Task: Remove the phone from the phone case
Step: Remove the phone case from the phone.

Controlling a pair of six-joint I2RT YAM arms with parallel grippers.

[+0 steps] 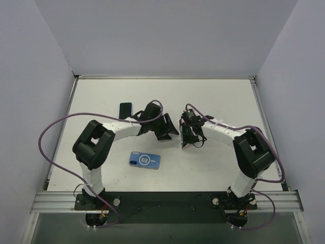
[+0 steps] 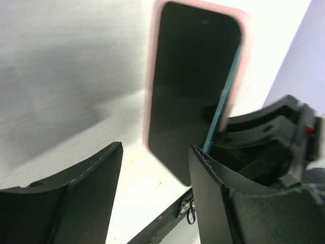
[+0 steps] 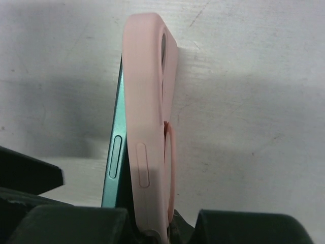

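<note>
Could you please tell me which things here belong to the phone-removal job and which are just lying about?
Belong to the job:
phone
pink case
right gripper, shut on the pink case
left gripper, open near the phone

Just lying about:
blue rectangular item, flat on the table
black slab, flat on the table

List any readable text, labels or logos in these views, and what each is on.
No text is legible in any view.
Blue flat object on the table: white round mark with print, too small to read.
Pink case: plain, no text visible.
Phone: dark screen, no text visible.
</note>
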